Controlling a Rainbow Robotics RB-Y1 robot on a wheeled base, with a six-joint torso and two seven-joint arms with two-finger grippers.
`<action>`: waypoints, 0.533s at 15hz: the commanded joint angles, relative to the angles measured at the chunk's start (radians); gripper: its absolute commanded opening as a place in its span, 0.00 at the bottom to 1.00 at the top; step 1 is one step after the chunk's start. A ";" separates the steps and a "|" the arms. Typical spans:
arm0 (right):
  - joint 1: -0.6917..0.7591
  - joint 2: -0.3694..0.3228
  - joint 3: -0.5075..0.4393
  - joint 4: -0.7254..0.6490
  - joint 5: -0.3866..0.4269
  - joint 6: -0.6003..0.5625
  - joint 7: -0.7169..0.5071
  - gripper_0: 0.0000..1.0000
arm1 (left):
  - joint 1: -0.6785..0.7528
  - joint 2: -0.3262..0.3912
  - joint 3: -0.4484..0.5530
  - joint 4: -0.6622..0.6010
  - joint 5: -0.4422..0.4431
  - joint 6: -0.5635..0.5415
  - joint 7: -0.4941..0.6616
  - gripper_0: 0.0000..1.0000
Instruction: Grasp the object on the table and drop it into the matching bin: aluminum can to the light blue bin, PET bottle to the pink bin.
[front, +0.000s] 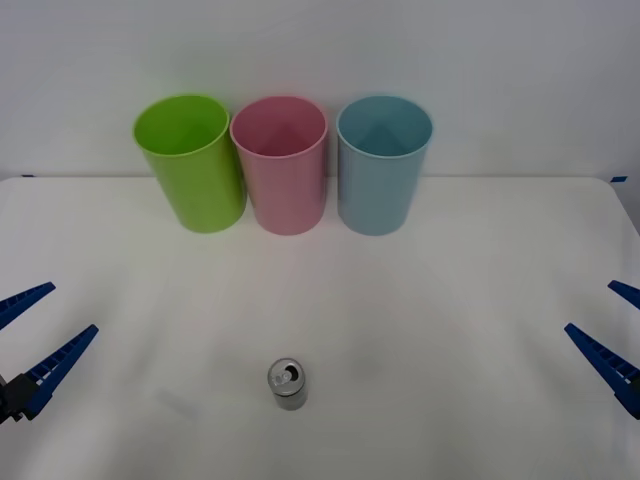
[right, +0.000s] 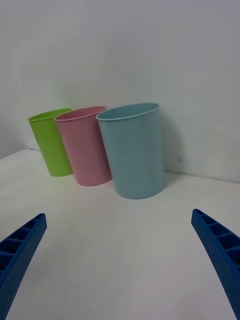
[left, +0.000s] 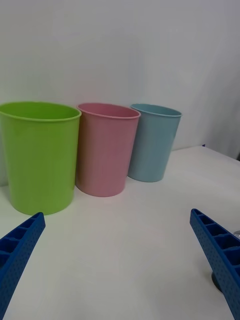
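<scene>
A small silver-grey aluminum can (front: 287, 384) stands upright on the white table (front: 450, 330), near the front edge and slightly left of centre. The light blue bin (front: 382, 165) stands at the back, right of the pink bin (front: 281, 165). In the wrist views the light blue bin (right: 132, 150) (left: 152, 142) and the pink bin (right: 85, 145) (left: 106, 149) stand side by side. My left gripper (front: 30, 340) is open at the left edge, well left of the can. My right gripper (front: 615, 335) is open at the right edge. A sliver of the can (left: 235, 235) peeks out behind a left finger.
A lime green bin (front: 190, 160) stands left of the pink one, and the three bins form a row against the white back wall. Bare tabletop lies between the bins and the can.
</scene>
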 joint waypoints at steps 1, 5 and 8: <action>0.000 0.000 0.000 0.000 0.000 0.000 0.000 1.00 | 0.000 0.000 0.000 0.000 0.000 0.000 0.000 1.00; 0.001 0.024 0.027 -0.011 -0.016 -0.009 0.000 1.00 | 0.000 0.000 0.000 0.000 0.000 0.000 0.000 1.00; -0.004 0.010 0.077 -0.011 -0.016 -0.009 0.011 1.00 | 0.000 0.000 0.000 0.000 0.000 0.000 0.000 1.00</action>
